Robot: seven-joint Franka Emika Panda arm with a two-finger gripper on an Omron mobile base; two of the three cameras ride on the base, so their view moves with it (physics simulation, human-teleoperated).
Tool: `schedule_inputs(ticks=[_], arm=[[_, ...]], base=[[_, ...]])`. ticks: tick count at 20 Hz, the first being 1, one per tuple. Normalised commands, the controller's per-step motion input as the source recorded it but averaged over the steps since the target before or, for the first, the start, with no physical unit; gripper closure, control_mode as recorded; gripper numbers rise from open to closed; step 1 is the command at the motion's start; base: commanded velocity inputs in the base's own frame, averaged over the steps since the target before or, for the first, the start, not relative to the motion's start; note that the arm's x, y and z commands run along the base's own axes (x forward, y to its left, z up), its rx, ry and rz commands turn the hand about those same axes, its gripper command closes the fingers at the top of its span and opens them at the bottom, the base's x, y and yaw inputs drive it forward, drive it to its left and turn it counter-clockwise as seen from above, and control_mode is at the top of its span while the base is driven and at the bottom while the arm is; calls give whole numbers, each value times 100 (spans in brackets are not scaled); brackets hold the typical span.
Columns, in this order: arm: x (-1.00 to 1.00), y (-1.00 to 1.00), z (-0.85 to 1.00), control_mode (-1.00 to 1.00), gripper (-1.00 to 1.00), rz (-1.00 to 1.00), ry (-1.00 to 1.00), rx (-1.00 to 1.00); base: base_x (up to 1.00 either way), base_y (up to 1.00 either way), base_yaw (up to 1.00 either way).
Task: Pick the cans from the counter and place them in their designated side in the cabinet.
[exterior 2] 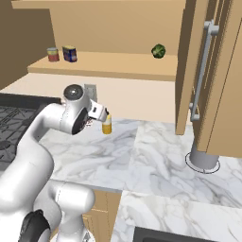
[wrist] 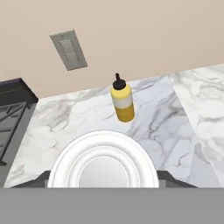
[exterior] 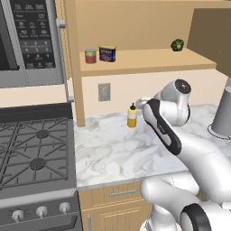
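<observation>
Cans are in two places right now. We are seeing the blue tin (exterior: 107,53) standing at the left end of the shelf in the cabinet (exterior: 149,61). A red can (exterior: 90,56) is standing just beside it, closer to the left wall of the cabinet. The two are very near each other, but we cannot tell if they are touching.

We are looking along the gripper (wrist: 105,177) in the hand view. A round can (wrist: 103,162) with a white top is sitting between its two dark finger tips (wrist: 41,177). The tips are pressing in on both sides, so the gripper is hugging this can. The can is hiding most of the tips from us.

From the right base view, the gripper (exterior 2: 101,113) is hanging over the back part of the counter (exterior 2: 156,156), near the wall. The arm is bending up and over to get there.

A yellow squeeze bottle (exterior: 131,116) is standing upright near the back edge of the counter. It is just in front of the gripper. A grey wall plug (exterior: 104,92) is sitting on the wall above and to the left of the bottle.

A small green thing (exterior: 177,44) is lying toward the right end of the shelf, well apart from the tins. A black stove (exterior: 36,153) is sitting at the left edge of the counter. A grey microwave (exterior: 27,40) is hanging above it. A grey round thing (exterior: 224,115) is standing near the right edge of the counter.
</observation>
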Motion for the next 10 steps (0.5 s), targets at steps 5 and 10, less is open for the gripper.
schedule_inputs(ticks=[5,10], arm=[[-16,0,33,-100,100,0,-10,0],[-12,0,31,-100,100,0,-9,0]], base=[[0,0,0],[0,0,0]])
